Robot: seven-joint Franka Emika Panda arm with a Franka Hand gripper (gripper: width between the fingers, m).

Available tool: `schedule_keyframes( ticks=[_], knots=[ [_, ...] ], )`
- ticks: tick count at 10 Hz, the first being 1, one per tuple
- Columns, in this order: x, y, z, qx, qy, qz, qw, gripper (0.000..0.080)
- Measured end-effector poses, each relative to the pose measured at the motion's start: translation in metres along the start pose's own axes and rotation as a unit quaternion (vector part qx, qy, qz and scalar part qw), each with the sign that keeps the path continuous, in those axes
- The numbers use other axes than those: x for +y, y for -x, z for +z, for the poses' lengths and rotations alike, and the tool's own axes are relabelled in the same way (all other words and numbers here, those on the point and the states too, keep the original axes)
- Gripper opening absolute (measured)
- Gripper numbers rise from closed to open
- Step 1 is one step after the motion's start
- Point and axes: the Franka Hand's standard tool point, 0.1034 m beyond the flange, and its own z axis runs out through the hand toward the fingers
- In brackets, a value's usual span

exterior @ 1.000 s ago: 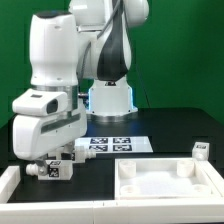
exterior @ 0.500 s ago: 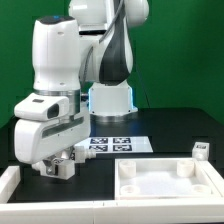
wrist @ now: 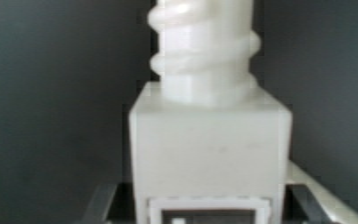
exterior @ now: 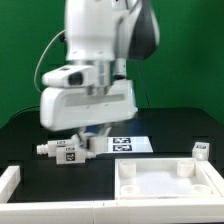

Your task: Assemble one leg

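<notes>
My gripper [exterior: 73, 146] is shut on a leg [exterior: 60, 151], a small white post with a black-and-white tag, and holds it lying level above the black table near the exterior view's middle. In the wrist view the leg [wrist: 202, 130] fills the frame, its threaded end pointing away. The gripper [wrist: 202, 208] has a dark finger on each side of the leg's tagged end. A second leg [exterior: 201, 151] lies at the exterior view's left.
The large white tray-shaped part [exterior: 150, 190] lies at the front right. The marker board [exterior: 128, 144] lies behind the gripper. A white rim [exterior: 9, 184] shows at the front left corner.
The arm has swung to the exterior view's right and turned, and the gripper still holds the leg, which has moved right and up.
</notes>
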Motion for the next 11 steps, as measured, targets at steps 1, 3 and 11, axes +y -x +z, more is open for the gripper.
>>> schedule_keyframes(
  ticks=[1,3,11],
  knots=[
    [-0.018,-0.004,0.0,-0.005,-0.009,0.081,0.997,0.0265],
    [-0.022,-0.003,0.002,-0.012,-0.016,0.144,0.989,0.0265],
    [-0.086,0.057,0.023,-0.017,-0.019,0.2,0.98,0.0266]
  ],
)
